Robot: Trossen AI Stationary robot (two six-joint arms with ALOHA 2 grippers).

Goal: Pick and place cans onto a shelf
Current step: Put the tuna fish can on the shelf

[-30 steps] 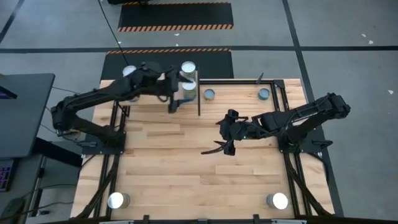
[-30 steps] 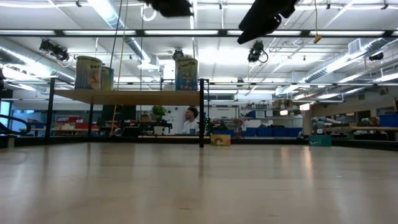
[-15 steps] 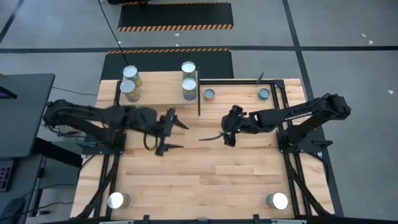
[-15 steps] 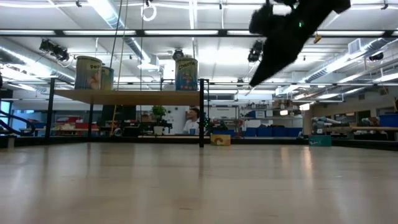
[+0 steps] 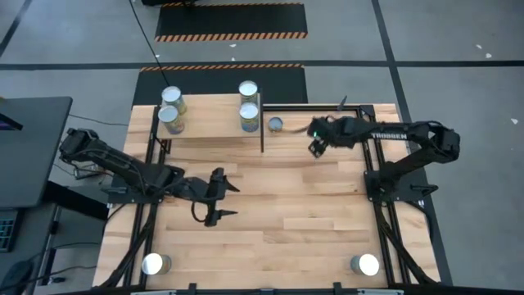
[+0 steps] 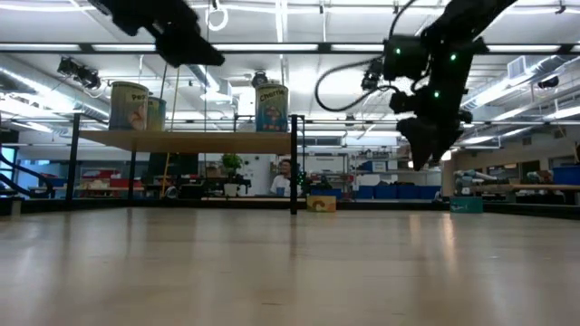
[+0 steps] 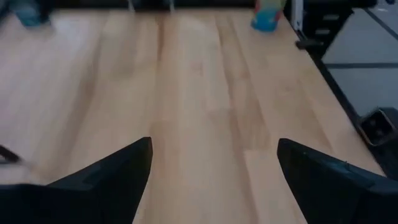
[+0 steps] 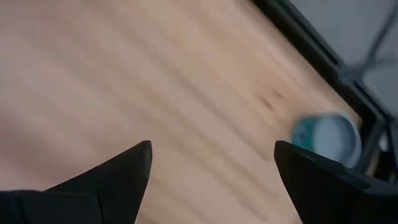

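Note:
The shelf stands at the table's far left on black legs. Several cans stand on it: two at its left end and two at its right end; they also show in the low view. One can stands on the table just right of the shelf. My left gripper hovers open and empty over the table's middle left. My right gripper hangs open and empty above the far table, right of that can; its wrist view shows a can on the wood ahead.
Two more cans stand at the near corners. A black frame rail runs along the far edge right of the shelf. My right arm crosses the far right corner. A person shows in the room behind.
My left gripper has drawn back from the shelf's right end toward the near edge and now hovers over the middle left; the cans stay on the shelf. My right gripper has gone from the table's middle toward the far edge, near the can beside the shelf.

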